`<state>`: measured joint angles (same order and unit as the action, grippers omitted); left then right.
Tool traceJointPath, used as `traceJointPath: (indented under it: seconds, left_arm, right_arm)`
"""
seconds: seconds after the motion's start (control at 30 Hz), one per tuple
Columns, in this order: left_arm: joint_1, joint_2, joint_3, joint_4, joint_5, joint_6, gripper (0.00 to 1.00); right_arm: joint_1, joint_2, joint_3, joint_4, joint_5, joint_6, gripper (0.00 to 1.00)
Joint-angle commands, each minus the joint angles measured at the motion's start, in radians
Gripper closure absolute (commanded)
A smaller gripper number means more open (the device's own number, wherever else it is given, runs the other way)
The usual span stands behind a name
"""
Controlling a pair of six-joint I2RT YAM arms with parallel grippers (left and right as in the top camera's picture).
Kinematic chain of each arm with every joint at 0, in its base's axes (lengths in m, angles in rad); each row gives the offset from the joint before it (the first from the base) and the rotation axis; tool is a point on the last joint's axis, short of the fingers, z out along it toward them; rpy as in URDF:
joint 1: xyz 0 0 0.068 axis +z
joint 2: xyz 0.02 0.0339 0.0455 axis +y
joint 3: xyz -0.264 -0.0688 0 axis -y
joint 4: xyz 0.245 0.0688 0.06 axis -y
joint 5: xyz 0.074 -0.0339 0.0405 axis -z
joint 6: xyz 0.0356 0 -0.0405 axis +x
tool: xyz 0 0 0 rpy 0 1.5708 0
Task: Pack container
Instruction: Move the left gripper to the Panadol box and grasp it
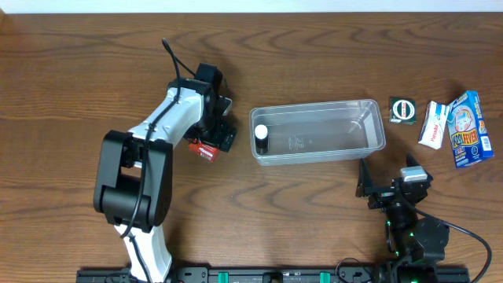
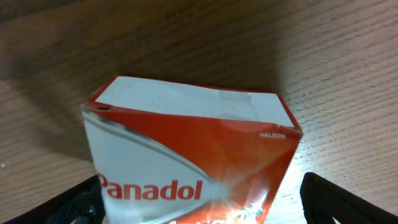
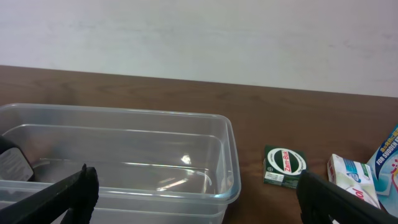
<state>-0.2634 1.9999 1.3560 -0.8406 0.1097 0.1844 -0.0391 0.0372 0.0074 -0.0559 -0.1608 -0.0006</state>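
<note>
The clear plastic container (image 1: 318,107) lies at the table's middle. A small dark bottle with a white cap (image 1: 260,139) lies inside at its left end. My left gripper (image 1: 212,144) is low over a red and white Panadol box (image 1: 205,151), just left of the container. In the left wrist view the box (image 2: 186,143) sits between the fingers of my left gripper (image 2: 199,202), with a gap at the right finger. My right gripper (image 1: 387,174) is open and empty, just in front of the container's right end. Its view shows the container (image 3: 124,112) ahead between the fingers of my right gripper (image 3: 196,186).
A green Zam-Buk box (image 1: 402,109) (image 3: 283,167), a white box (image 1: 433,124) (image 3: 351,177) and a blue box (image 1: 468,128) (image 3: 388,158) lie on the wood right of the container. The bottle's dark body shows through the container wall.
</note>
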Motion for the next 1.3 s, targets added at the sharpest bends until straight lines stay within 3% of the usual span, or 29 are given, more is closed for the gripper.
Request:
traceJointPath:
  seconds: [0.0, 1.0, 1.27]
  left_arm:
    - [0.005, 0.018, -0.010, -0.003, 0.013, 0.010, 0.02]
    - [0.005, 0.019, -0.030, 0.018, 0.010, 0.010, 0.03]
    - [0.005, 0.019, -0.031, 0.021, 0.010, 0.010, 0.11]
  right_arm:
    - [-0.014, -0.002, -0.002, -0.004, -0.005, 0.000, 0.01]
    - [-0.014, -0.002, -0.002, -0.004, -0.004, 0.000, 0.01]
    - [-0.014, -0.002, -0.002, -0.004, -0.005, 0.000, 0.01]
